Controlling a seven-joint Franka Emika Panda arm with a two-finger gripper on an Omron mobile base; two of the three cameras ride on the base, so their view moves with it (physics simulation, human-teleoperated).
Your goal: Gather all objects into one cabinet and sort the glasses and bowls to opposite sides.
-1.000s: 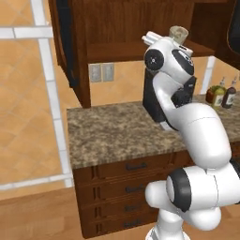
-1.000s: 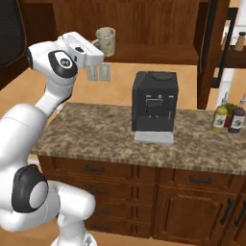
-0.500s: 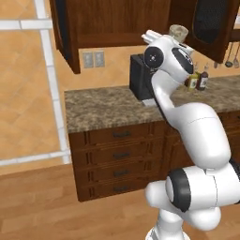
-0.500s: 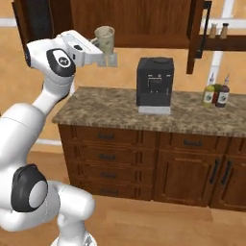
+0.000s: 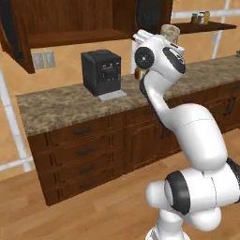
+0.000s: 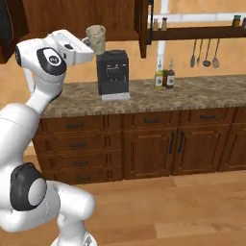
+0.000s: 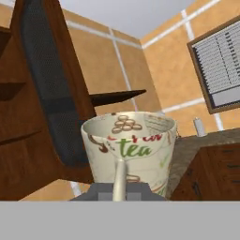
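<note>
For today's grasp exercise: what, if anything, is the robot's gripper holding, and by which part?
The gripper holds the cream patterned cup upright, shut on its handle at the near side, one finger on each side of it.

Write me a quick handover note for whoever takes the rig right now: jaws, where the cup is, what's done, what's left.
Gripper: jaws shut on the cream patterned cup, held upright and high above the granite counter, to the left of the black coffee machine.
Cabinet: an open dark wood wall cabinet hangs above the counter; what its shelf holds cannot be made out.
Done: cup picked up and lifted.
Left: set this cup in the cabinet on the glasses' side, then gather the remaining things and keep the bowl on the opposite side.
</note>
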